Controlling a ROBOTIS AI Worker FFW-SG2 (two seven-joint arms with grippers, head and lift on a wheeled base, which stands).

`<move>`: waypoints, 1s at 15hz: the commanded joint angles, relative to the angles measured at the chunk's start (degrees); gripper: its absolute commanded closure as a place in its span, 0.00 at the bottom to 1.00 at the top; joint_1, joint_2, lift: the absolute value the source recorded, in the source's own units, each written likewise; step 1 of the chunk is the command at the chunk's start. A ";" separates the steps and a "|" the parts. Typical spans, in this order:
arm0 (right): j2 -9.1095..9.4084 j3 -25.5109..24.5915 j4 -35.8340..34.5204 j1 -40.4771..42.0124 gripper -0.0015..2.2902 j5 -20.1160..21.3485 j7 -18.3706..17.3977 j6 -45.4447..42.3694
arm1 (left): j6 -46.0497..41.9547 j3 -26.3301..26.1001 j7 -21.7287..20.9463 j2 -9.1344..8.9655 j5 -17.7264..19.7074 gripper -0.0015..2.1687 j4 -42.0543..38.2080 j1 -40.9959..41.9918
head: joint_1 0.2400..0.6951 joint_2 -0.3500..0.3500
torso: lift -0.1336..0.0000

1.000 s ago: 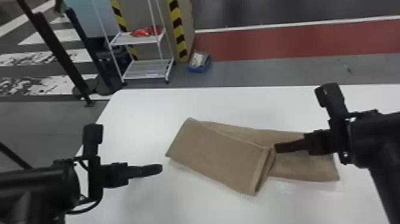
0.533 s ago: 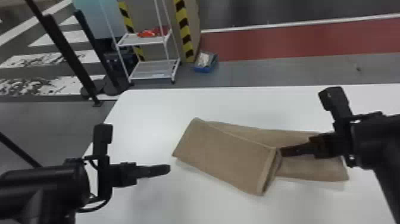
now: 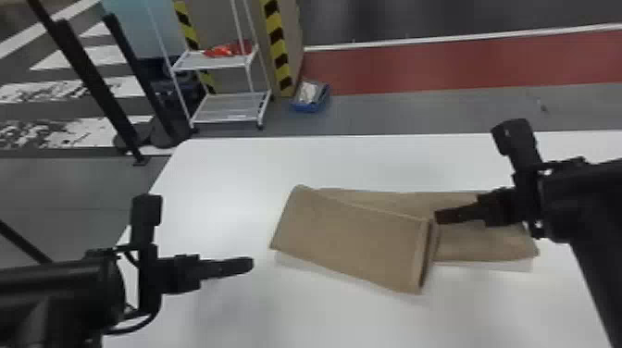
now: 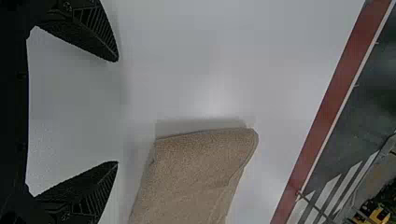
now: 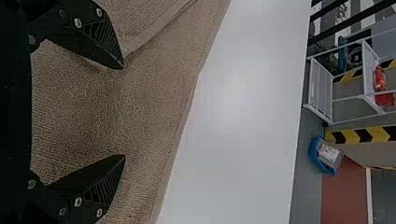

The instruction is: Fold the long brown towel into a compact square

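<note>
The head view gives the whole brown towel (image 3: 351, 236) on the white table (image 3: 231, 176), set in from the far edge. A folded part slants from the side nearer the table's far left corner, and flatter cloth runs out from beneath it towards the right. The folded part's end shows stacked layers. The left gripper (image 3: 251, 264) is over the table by its left edge, apart from the towel; the right gripper (image 3: 439, 216) is over the flatter cloth, its tip just beside the folded part's end. Beyond the far edge stand a white metal cart (image 3: 227, 62) and a blue tub (image 3: 310, 108).

The left wrist view shows that gripper's jaws wide apart, with nothing between them but smooth tabletop below. The towel's end has a soft, rounded corner and a fuzzy surface.

The right wrist view shows its jaws apart too, above the cloth; whether a tip touches it cannot be told. Here the fine ribbed weave and straight hem stand out, beside tapering black fingers (image 5: 100, 39) with ridged sides.
</note>
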 commanded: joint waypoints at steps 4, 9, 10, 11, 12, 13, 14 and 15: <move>0.05 2.46 -10.89 3.98 0.10 -3.89 1.36 11.08 | -0.70 0.37 0.13 0.09 0.00 0.05 0.35 -0.09 | 1.00 0.79 | 0.07; 0.05 7.73 -15.29 6.35 0.10 -5.30 1.45 19.52 | -1.05 0.29 0.13 0.00 0.00 0.05 0.61 -0.35 | 1.00 0.89 | 0.07; 0.05 8.35 -14.76 6.44 0.10 -5.39 1.36 19.17 | -1.05 0.29 0.04 0.00 0.00 0.05 0.61 -0.35 | 1.00 0.91 | 0.07; 0.05 9.05 -13.88 6.35 0.10 -5.21 1.28 18.64 | -1.05 0.29 0.04 0.00 0.00 0.05 0.61 -0.35 | 1.00 0.92 | 0.07; 0.05 9.40 -13.09 6.26 0.10 -5.03 1.10 17.76 | -0.88 0.29 0.04 0.00 0.00 0.05 0.61 -0.35 | 1.00 0.93 | 0.07; 0.05 9.84 -12.47 6.00 0.10 -4.77 0.93 17.41 | -1.05 0.29 0.04 0.00 0.00 0.05 0.61 -0.26 | 1.00 0.94 | 0.07; 0.05 10.19 -12.03 5.91 0.10 -4.51 0.57 16.53 | -0.88 0.37 0.04 0.00 0.00 0.05 0.61 -0.26 | 1.00 0.94 | 0.07; 0.05 10.46 -11.42 5.65 0.11 -4.33 0.49 15.83 | -0.88 0.37 -0.05 0.09 0.00 0.05 0.61 -0.18 | 1.00 0.94 | 0.07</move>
